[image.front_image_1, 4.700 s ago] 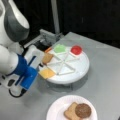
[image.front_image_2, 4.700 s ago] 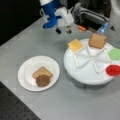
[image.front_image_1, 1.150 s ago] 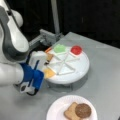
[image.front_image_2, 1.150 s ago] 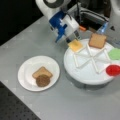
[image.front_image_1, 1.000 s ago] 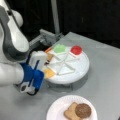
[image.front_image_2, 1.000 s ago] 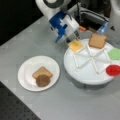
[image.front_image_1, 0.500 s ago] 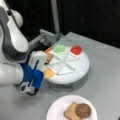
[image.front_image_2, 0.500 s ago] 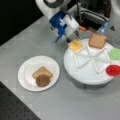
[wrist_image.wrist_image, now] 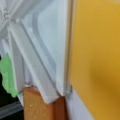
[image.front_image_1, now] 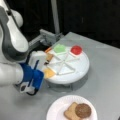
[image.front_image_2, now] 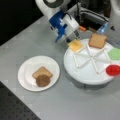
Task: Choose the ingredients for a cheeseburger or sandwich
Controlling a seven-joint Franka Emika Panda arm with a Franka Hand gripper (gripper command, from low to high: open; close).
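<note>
The gripper is down at the yellow cheese square, which lies at the rim of the white divided tray. In a front view the gripper touches the cheese from the left. The right part of the wrist view is filled by the cheese, with a toast slice and the lettuce behind the dividers. The tray also holds a toast slice, the green lettuce and the red tomato. On the white plate a toast slice and the brown patty overlap.
A grey metal bracket and an upright post stand behind the tray. The plate sits near the table's front edge. Bare grey table lies between the plate and the arm.
Since 4.7 s ago the gripper has come down to the cheese at the tray's rim. Over the last second nothing visibly moved.
</note>
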